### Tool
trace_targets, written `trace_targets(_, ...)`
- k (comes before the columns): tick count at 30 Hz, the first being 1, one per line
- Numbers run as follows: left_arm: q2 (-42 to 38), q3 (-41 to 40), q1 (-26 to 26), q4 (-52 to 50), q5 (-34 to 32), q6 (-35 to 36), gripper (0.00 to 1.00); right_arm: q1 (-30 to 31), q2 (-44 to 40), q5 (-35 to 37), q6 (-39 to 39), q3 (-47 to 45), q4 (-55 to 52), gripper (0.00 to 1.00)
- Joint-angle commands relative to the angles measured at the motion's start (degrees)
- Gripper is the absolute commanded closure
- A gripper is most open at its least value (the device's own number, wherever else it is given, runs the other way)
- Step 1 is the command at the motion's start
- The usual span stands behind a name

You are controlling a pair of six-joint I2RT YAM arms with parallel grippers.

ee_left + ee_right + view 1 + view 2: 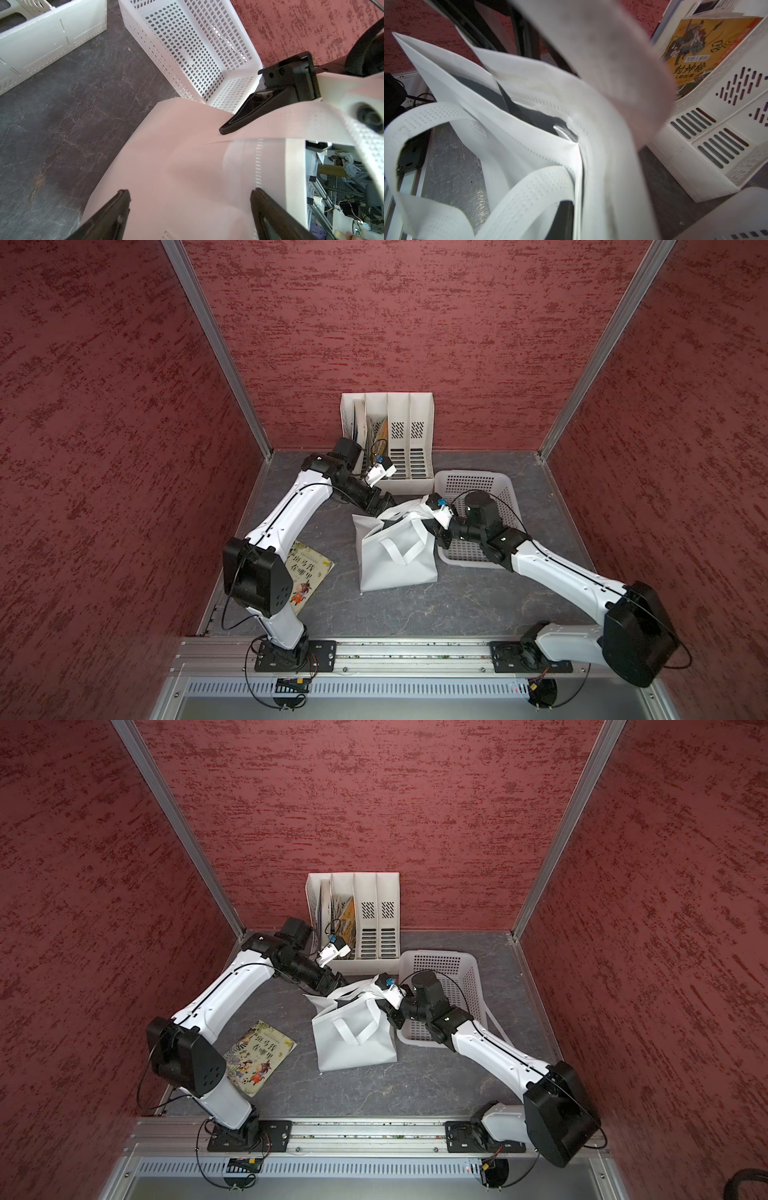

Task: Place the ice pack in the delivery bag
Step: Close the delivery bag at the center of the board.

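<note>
Left arm [286,510], right arm [557,572]: my white shells, black joint housings, thin black cable along each. Black base plates [326,655] screwed to silver rail [415,657]. Left tool [190,191]: black tapered fingers [116,209].

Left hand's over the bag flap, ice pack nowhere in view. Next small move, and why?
Probably close the left hand on the delivery bag's flap: it hangs open over the white flap, gripping nothing, and no ice pack shows outside the bag, so it's likely inside.
</note>
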Motion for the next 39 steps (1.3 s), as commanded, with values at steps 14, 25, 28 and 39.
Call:
trace_targets(14, -27.0, -24.7, 11.7, 39.9, -1.5, -9.7, 0.00, -0.4, -5.2, 1.0, -2.3, -2.8, -1.2, 1.00)
trace_targets(25, -47.7, -53.9, 24.8, 60.8, 21.6, -9.2, 0.00, -3.8, -6.4, -0.2, -0.2, -4.3, 0.8, 1.00)
trace_targets(28, -51.4, -58.7, 20.0, 55.7, 19.3, 0.5, 0.08, -3.8, -5.6, -0.7, 0.2, -3.5, 0.5, 1.00)
trace_targets(39, -48.6, -58.9, 16.0, 57.7, 24.2, 3.7, 0.00, -3.8, -4.9, -1.6, -1.2, -1.9, -1.0, 1.00)
